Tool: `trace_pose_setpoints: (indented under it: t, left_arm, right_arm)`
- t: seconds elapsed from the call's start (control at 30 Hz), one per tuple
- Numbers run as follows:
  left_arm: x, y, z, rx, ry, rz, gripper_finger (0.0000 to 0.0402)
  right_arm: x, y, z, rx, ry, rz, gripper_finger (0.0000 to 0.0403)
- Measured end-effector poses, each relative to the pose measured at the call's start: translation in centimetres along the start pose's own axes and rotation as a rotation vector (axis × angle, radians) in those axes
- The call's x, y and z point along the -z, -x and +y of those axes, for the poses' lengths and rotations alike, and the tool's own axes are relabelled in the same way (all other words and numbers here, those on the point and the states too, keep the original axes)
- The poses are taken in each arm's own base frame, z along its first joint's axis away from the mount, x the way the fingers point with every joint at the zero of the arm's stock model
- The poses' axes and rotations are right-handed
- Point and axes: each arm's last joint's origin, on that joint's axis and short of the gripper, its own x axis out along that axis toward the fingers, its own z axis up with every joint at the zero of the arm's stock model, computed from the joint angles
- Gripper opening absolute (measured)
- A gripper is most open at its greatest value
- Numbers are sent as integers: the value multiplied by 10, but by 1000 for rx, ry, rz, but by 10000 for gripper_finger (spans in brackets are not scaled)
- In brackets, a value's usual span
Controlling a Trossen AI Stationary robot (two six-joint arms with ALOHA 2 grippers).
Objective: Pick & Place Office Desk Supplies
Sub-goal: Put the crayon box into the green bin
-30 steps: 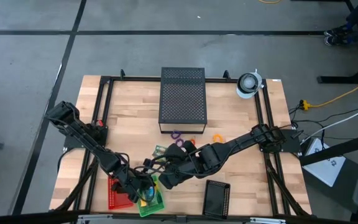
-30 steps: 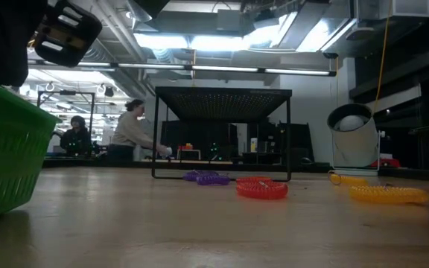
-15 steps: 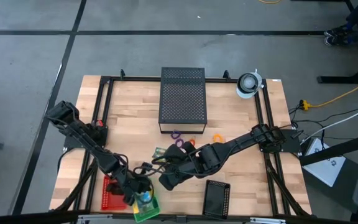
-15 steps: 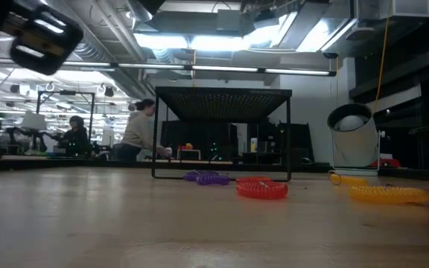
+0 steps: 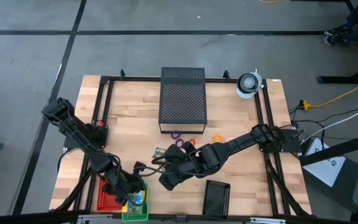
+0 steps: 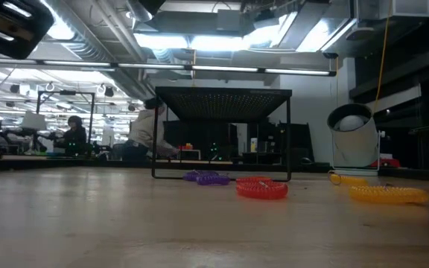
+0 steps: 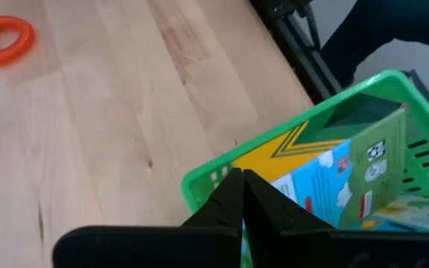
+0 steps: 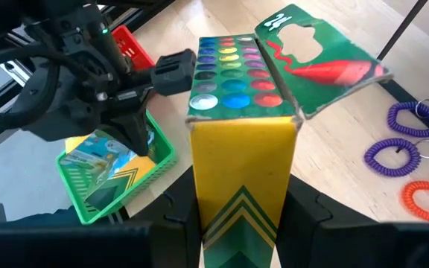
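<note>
A green basket (image 5: 135, 210) stands at the table's near edge, left of the middle, with a crayon box (image 7: 326, 171) inside it. My left gripper (image 7: 240, 195) is shut on the basket's rim. To the right and higher, my right gripper (image 5: 165, 182) is shut on a yellow-and-green crayon box (image 8: 240, 164). That box's lid flap (image 8: 319, 52) stands open, and the coloured crayon tips show. Purple rings (image 5: 178, 138), a red ring (image 5: 191, 143) and an orange ring (image 5: 218, 137) lie flat on the table in front of the black perforated box (image 5: 182, 99). My left gripper pinches the green basket's top rim (image 7: 213, 177) between its two fingertips, on the side toward the table's middle. The fingers (image 8: 138, 134) come slanting down from above. Whether the basket's base is on the table, I cannot tell. My right gripper pinches the crayon box by its two broad faces (image 8: 199, 201), low on the box, one finger on each. The box stands upright between the fingers, its open top away from the gripper, lifted clear of the table.
A red basket (image 5: 106, 196) stands just left of the green one. A black perforated tray (image 5: 217, 198) sits at the near edge on the right, and a white roll (image 5: 248, 84) at the far right corner.
My left gripper has gone toward the table's left and near edges, still shut on the green basket's rim. The basket has come along with it and has left the low view.
</note>
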Motion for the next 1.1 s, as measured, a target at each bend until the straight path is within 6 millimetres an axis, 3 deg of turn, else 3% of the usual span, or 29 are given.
trace_pose_setpoints:
  t: [0.43,0.77,1.1]
  left_arm:
    - [7,5,-22,28,-50,-10,3]
    - [-11,-2,-3,21,-49,-113,1]
    - [0,-23,-5,63,-50,-10,3]
  right_arm:
    - [-2,-1,-1,10,78,-12,113]
    - [-12,-5,-8,21,83,-12,113]
    - [-12,-6,-9,13,70,0,113]
